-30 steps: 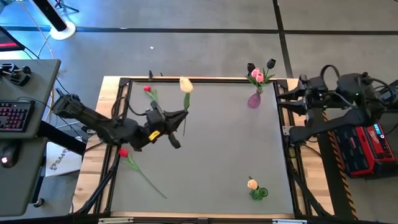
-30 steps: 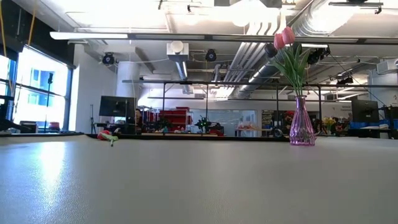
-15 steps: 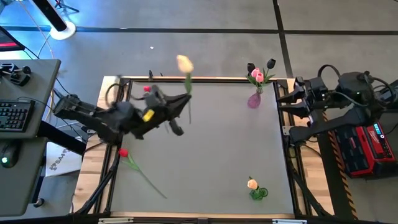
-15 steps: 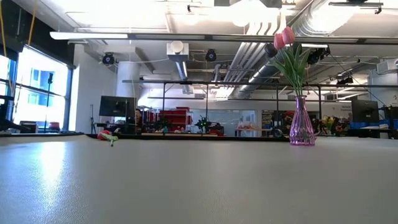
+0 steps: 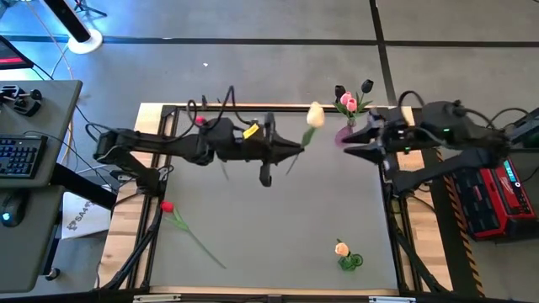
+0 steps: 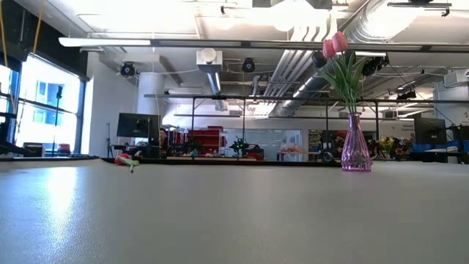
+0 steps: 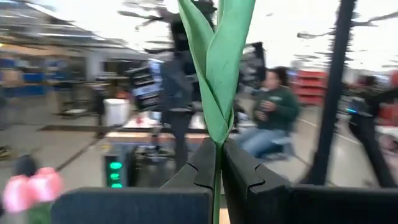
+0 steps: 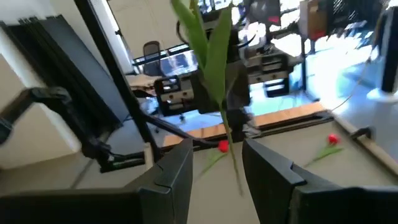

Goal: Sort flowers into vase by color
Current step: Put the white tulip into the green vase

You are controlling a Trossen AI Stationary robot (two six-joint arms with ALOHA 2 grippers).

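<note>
Left hand [image 5: 296,150] above the surface [image 5: 278,219] near its far edge, holding a tulip [image 5: 313,116] pointed toward the right hand [image 5: 352,145], vase [image 5: 344,135] at far right corner, small vase [image 5: 349,262] near right corner, loose flowers [image 5: 181,219] along left edge

Both arms are dark, built of blocky jointed segments with thin black cables looping along them. The left arm carries a small yellow label near its wrist. Each hand, left hand [image 5: 296,150] and right hand [image 5: 347,142], ends in two flat dark fingers [image 7: 202,168] with notched inner edges.
</note>
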